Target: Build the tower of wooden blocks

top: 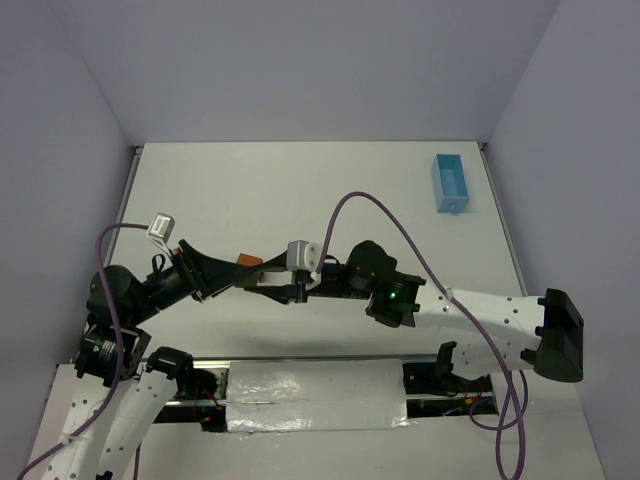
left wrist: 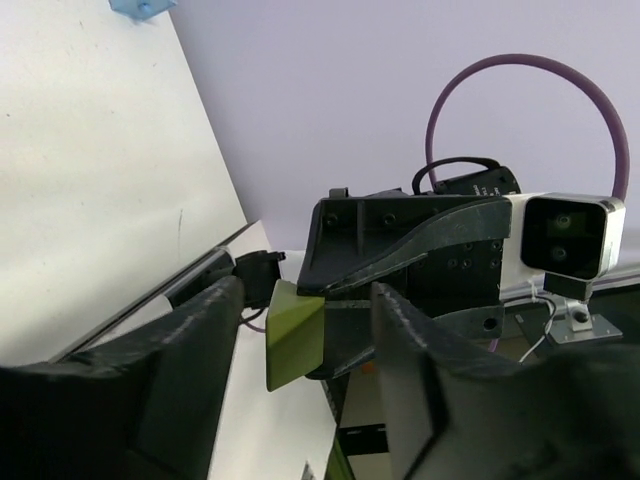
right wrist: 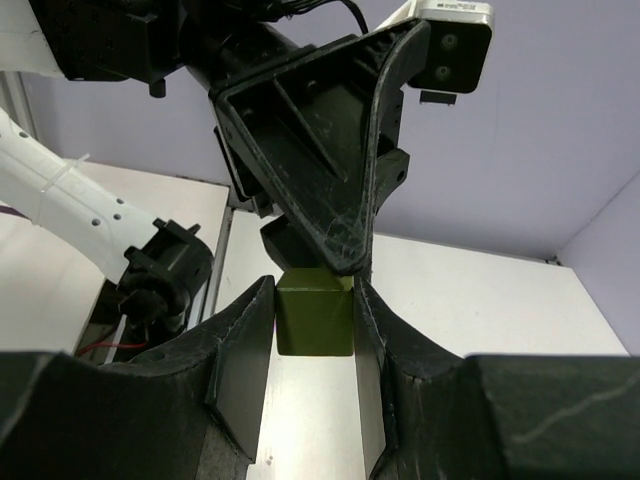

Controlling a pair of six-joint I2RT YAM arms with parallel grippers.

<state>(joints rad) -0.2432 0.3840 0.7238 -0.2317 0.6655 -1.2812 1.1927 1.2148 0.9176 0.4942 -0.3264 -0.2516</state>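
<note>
Right now your two arms meet in the air above the surface point(top: 300, 190), well apart from the light-blue tray point(top: 450, 184) and on the side of the tray that faces the arm bases. Your right hand point(right wrist: 312, 300) is clamped on a single wood block point(right wrist: 315, 318). In the right wrist view its two fingers point(right wrist: 240, 350) press flat against opposite sides of the block, which looks olive-green there and turns a square face to the camera. Your left hand point(left wrist: 308, 320) is not gripping. In the left wrist view its fingers point(left wrist: 190, 370) stand apart with the same block between them, and a gap shows on either side of it. Seen from the right wrist, one dark finger of the left hand reaches down to the block's upper edge, and you cannot tell from there whether the tip touches the wood. The block hangs clear of the surface, carried only by the right hand, and sits no nearer the tray than the hands do. From the top camera the hands hide only part of it, and the left hand lies farther from the tray than the right one. The tray itself lies flat on the surface with its long side running away from the arm bases, and in the left wrist view only a corner of it shows at the top edge. A purple cable point(top: 400, 230) arcs up from the right arm, on the tray's side of the meeting point.
</note>
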